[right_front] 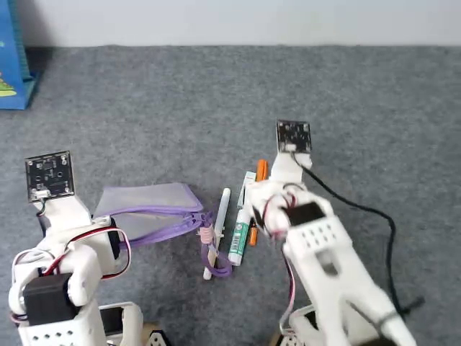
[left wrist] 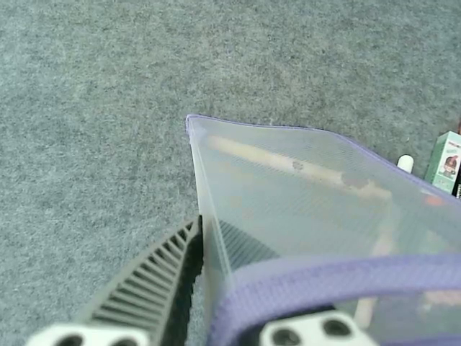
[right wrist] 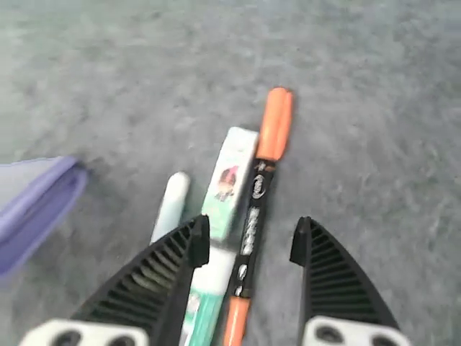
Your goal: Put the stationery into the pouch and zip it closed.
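My left gripper (left wrist: 205, 241) clamped on the edge of the purple pouch (left wrist: 302, 194), my right gripper (right wrist: 248, 234) spread open over the orange marker (right wrist: 272, 137), green box (right wrist: 227, 180) and white pen (right wrist: 171, 202) to its left

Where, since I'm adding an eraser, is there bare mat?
Bare: the mat between the pouch and the far wall, and outside the right hand. Crowded: white pen, green stick and orange marker beside the pouch's mouth.

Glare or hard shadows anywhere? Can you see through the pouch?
High view: even soft light on the grey felt tabletop, no hard shadows. Left wrist view: no glare; the translucent purple-edged pouch shows faint shapes through its wall. Right wrist view: no glare on the orange marker pen.
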